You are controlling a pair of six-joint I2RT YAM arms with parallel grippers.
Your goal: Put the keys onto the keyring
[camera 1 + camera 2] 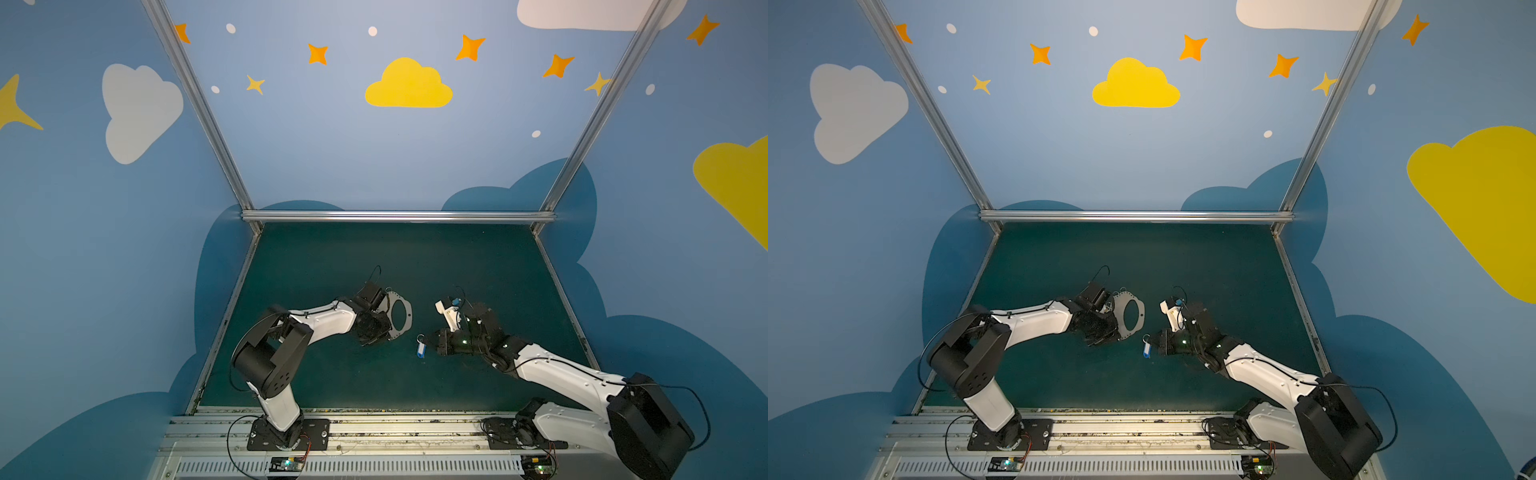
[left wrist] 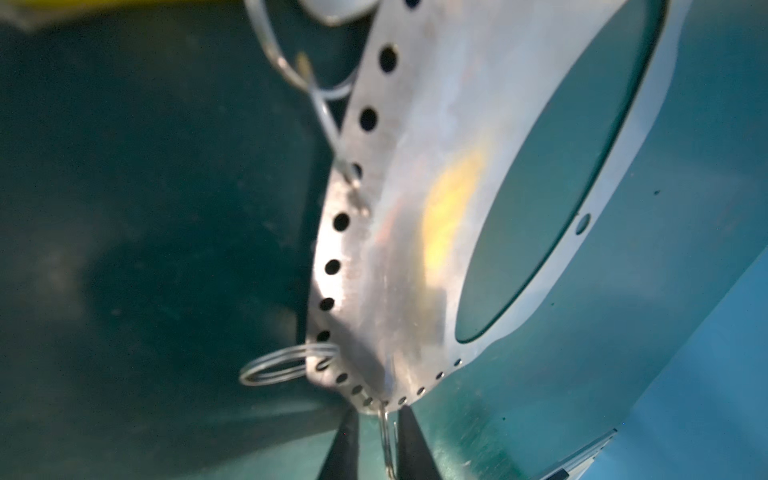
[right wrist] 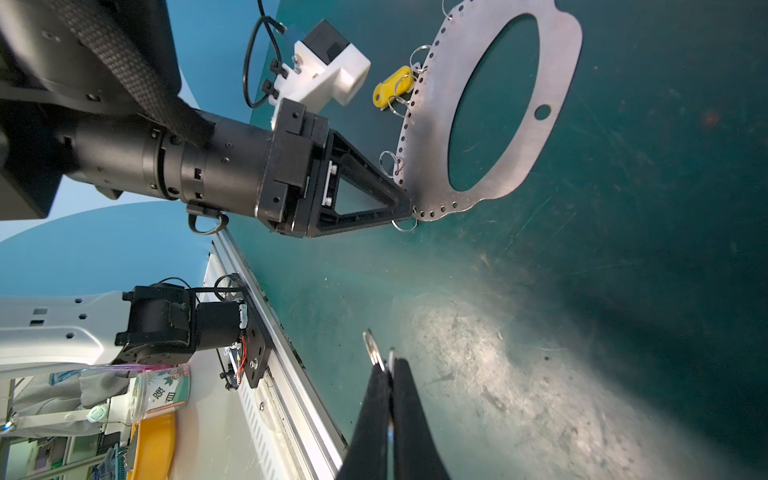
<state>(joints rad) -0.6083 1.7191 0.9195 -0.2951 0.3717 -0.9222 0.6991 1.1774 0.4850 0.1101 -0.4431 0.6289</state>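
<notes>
The left gripper (image 3: 409,210) is clamped on the perforated edge of the keyring (image 3: 432,124), which carries the yellow-tagged key (image 3: 392,87). To its right, across a clear gap, the right gripper (image 3: 388,368) pinches the blue-tagged key (image 1: 421,349). The tag hangs lengthwise downward, and its split ring protrudes toward the plate.

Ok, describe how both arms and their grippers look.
Both the left arm and right arm have white shells between bulky black joints, with thin black cables looping along them. The left gripper has black triangular open-frame fingers; the right gripper shows slim black tapering fingers.
</notes>
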